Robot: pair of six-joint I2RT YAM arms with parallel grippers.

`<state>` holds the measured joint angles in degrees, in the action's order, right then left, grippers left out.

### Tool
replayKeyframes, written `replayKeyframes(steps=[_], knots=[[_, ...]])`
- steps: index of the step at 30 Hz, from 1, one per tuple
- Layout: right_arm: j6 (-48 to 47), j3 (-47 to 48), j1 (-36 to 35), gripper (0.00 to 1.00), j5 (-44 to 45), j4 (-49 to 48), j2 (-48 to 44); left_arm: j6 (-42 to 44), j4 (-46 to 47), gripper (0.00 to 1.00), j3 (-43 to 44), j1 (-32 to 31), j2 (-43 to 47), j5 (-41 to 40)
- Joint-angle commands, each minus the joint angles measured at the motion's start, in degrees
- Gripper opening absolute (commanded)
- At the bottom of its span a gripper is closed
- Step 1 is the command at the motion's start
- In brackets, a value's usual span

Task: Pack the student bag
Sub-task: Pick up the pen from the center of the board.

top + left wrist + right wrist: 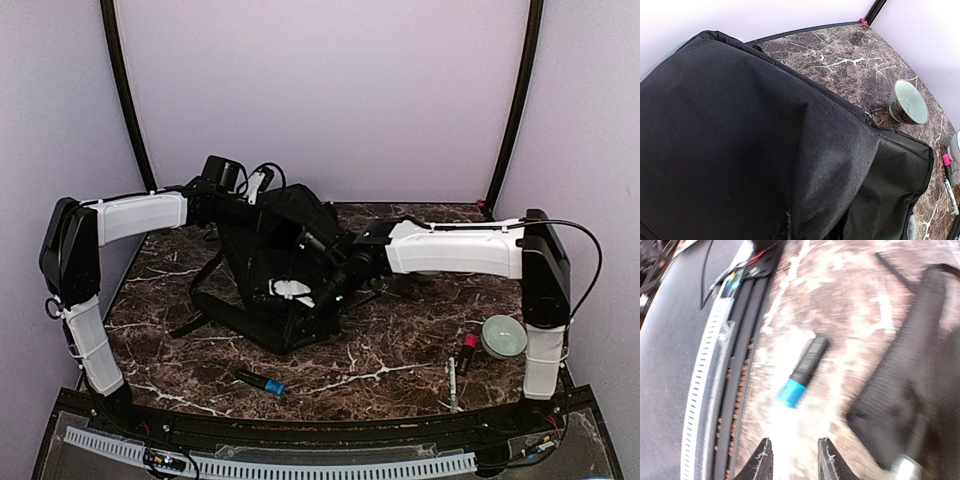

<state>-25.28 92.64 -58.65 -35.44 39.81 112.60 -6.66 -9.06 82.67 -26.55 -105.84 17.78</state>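
The student bag, a large black backpack, stands propped up at the table's middle, its straps trailing to the left. My left gripper is at the bag's top. In the left wrist view black bag fabric fills the left and lower part of the frame and gathers into a crease at the bottom centre, hiding the fingers. My right gripper is at the bag's front lower side. In the right wrist view it is open and empty, above the table. A black marker with a blue cap lies ahead of it, also seen in the top view.
A pale green bowl sits at the right, also in the left wrist view. A pink-capped marker and a thin pen lie beside it. A bag strap lies right of the right fingers. The table's front rail is at left.
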Motion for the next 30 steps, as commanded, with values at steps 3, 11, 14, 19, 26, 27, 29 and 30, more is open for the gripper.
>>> replayKeyframes(steps=[3, 11, 14, 19, 26, 27, 29, 30], knots=[[1.1, 0.9, -6.4, 0.32, 3.2, -0.6, 4.8, -0.5, 2.4, 0.03, 1.3, -0.4, 4.2, 3.2], [3.3, 2.6, -13.1, 0.40, 13.6, -3.6, 9.9, -0.6, 2.2, 0.03, 1.5, -0.6, 4.6, 3.4], [3.7, 0.0, -15.2, 0.44, 18.5, -7.2, 9.1, -0.6, 2.2, 0.03, 1.5, -0.5, 4.8, 3.5], [6.0, 0.2, -16.8, 0.44, 26.1, -9.2, 10.3, -0.8, 2.4, 0.03, 1.5, -0.5, 5.0, 3.8], [7.9, 1.6, -17.7, 0.44, 34.6, -11.3, 12.5, -0.6, 2.3, 0.03, 1.4, -0.5, 5.0, 3.6], [8.2, 2.0, -17.7, 0.44, 35.0, -11.3, 12.9, -0.6, 2.4, 0.03, 1.4, -0.6, 5.0, 3.5], [8.5, 2.6, -17.7, 0.43, 35.1, -11.0, 13.6, -0.6, 2.4, 0.03, 1.3, -0.6, 4.9, 3.4], [8.6, 2.9, -17.7, 0.43, 34.9, -10.8, 13.9, -0.5, 2.3, 0.03, 1.3, -0.6, 4.9, 3.4]])
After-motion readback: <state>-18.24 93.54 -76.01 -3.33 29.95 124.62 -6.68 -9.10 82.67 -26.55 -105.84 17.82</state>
